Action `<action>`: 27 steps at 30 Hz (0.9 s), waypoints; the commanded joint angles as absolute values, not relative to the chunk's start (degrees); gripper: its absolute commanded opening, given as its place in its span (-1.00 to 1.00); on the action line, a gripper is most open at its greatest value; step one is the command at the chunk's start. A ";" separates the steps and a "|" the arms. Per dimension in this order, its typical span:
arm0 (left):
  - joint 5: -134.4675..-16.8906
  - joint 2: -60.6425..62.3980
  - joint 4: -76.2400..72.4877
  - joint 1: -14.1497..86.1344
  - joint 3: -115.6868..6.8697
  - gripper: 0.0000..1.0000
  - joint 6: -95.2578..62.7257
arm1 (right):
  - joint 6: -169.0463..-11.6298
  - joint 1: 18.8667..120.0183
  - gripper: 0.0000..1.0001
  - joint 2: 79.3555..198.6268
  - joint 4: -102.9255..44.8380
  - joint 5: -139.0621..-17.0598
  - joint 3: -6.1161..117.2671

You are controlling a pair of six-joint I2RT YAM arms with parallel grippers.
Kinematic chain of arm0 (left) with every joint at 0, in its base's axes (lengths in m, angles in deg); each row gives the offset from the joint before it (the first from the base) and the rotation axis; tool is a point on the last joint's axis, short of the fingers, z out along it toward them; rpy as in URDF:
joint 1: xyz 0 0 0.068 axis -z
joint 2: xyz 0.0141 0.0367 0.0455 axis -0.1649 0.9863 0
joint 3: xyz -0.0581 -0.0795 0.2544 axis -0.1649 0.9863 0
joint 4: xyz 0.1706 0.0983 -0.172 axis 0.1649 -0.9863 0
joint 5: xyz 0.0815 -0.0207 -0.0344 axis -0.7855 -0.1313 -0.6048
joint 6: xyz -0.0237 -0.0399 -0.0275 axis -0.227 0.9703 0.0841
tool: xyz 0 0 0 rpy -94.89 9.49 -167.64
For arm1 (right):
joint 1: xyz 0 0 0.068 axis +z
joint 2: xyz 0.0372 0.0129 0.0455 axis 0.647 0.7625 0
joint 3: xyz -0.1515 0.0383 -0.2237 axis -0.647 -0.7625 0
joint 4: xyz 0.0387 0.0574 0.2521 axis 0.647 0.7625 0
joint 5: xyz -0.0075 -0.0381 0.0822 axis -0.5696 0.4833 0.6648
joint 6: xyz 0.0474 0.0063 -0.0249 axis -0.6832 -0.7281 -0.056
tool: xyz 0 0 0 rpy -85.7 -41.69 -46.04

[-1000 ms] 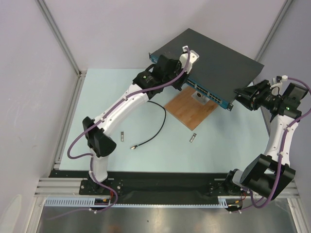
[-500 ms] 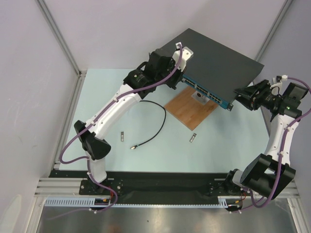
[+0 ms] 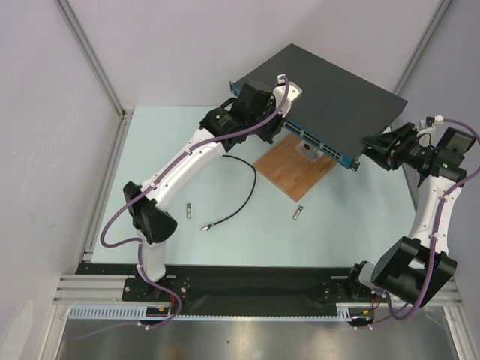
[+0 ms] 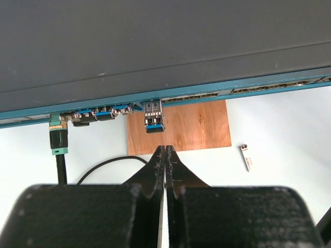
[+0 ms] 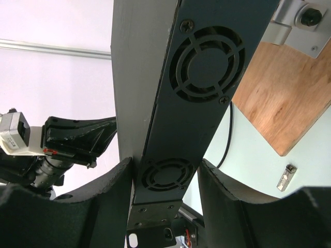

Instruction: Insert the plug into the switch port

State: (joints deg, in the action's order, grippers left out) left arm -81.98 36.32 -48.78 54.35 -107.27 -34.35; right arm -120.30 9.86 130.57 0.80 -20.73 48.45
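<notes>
Switch [image 3: 330, 79]: far right of the table [image 3: 172, 150], set at an angle, blue port face toward the arms, front edge above the far corner of a wooden board [image 3: 289, 171]. Plug [image 4: 154, 118]: small metal module with blue tab, seated in a front port and protruding. Left gripper [image 4: 165, 151]: fingers pressed together, holding nothing, tips in line with the plug, just short of it, not touching. Right gripper [image 5: 165, 178]: clamped across the switch's right end, one finger [image 5: 111, 191] on each broad face, beside the fan grilles. Black cable [image 3: 241, 187]: green-collared end in a port left of the plug, other end free on the table. Loose module [image 3: 298, 214]: on the table near the board.
</notes>
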 commanded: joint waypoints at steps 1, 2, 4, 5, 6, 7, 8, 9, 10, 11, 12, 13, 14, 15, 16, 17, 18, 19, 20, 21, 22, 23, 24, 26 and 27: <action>-81.21 36.65 -47.49 53.97 -109.42 -0.96 -34.17 | -115.87 11.75 -1.00 131.21 0.42 -19.17 50.08; -81.30 36.74 -47.14 54.05 -109.42 -0.96 -34.09 | -115.87 11.75 -1.00 131.21 0.51 -19.26 49.99; -81.57 37.09 -46.00 54.05 -109.50 -0.96 -34.09 | -115.69 11.75 -1.00 131.30 0.59 -19.34 49.73; -81.65 37.35 -45.82 54.05 -109.50 -0.96 -34.17 | -115.69 11.75 -1.00 131.39 0.60 -19.26 49.55; -81.83 37.62 -45.55 54.05 -109.68 -0.96 -34.09 | -115.60 11.75 -1.00 131.47 0.51 -19.17 49.55; -82.44 38.14 -45.64 53.97 -109.94 -0.96 -34.17 | -115.60 11.75 -1.00 131.47 0.51 -19.26 49.55; -82.71 38.32 -45.55 53.97 -110.12 -0.95 -34.00 | -115.60 11.75 -1.00 131.30 0.42 -19.26 49.46; -82.80 38.58 -45.12 53.97 -110.21 -0.95 -34.00 | -115.60 11.75 -1.00 131.30 0.42 -19.26 49.46; -82.80 38.85 -45.03 53.97 -110.12 -0.95 -33.82 | -115.60 11.66 -1.00 131.39 0.42 -19.08 49.46; -82.88 38.85 -44.68 53.97 -110.12 -0.96 -33.82 | -115.52 11.66 -1.00 131.30 0.33 -19.08 49.46; -82.97 39.02 -44.06 53.97 -110.21 -0.96 -33.74 | -115.43 11.49 -1.00 131.30 0.42 -19.08 49.46; -83.06 39.11 -43.80 53.97 -110.21 -0.96 -33.73 | -115.34 11.57 -1.00 131.30 0.51 -19.08 49.46; -83.24 39.29 -43.10 53.97 -110.12 -0.96 -33.73 | -115.25 11.49 -1.00 131.47 0.51 -19.08 49.46; -83.32 39.38 -42.74 53.97 -110.21 -0.96 -33.82 | -115.34 11.49 -1.00 131.39 0.59 -19.08 49.38; -83.50 39.46 -42.39 53.97 -110.47 -0.97 -33.91 | -115.34 11.49 -1.00 131.39 0.68 -18.99 49.37; -83.85 39.55 -41.78 53.97 -110.56 -0.98 -34.00 | -115.25 11.40 -1.00 131.39 0.68 -18.99 49.37; -83.77 39.64 -41.51 53.97 -110.82 -0.98 -34.00 | -115.16 11.40 -1.00 131.39 0.68 -18.99 49.37; -83.76 39.82 -41.25 53.97 -111.52 -0.97 -34.26 | -115.16 11.31 -1.00 131.39 0.68 -18.91 49.37; -83.76 40.25 -40.90 53.97 -111.96 -0.97 -34.35 | -115.08 11.31 -1.00 131.39 0.77 -18.91 49.29; -83.76 40.52 -40.89 53.97 -113.10 -0.97 -34.35 | -114.99 11.31 -1.00 131.47 0.77 -18.82 49.20; -83.68 40.78 -40.72 53.97 -113.72 -0.97 -34.61 | -114.90 11.31 -1.00 131.47 0.77 -18.90 49.20; -83.76 41.39 -40.72 53.97 -114.07 -0.97 -34.61 | -114.99 11.31 -1.00 131.47 0.77 -18.99 49.03; -83.76 41.57 -40.54 53.97 -114.95 -0.97 -34.87 | -114.81 11.31 -1.00 131.47 0.77 -18.91 49.02; -85.16 42.10 -39.67 53.97 -115.22 -0.98 -35.23 | -114.81 11.31 -1.00 131.47 0.77 -18.82 48.94; -85.34 42.10 -39.32 53.97 -115.39 -0.99 -35.32 | -114.81 11.31 -1.00 131.47 0.77 -18.82 48.94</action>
State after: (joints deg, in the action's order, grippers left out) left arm -83.10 41.61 -46.98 54.35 -111.36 -34.35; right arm -119.47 9.70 130.88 1.02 -20.25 48.52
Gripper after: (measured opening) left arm 0.012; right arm 0.543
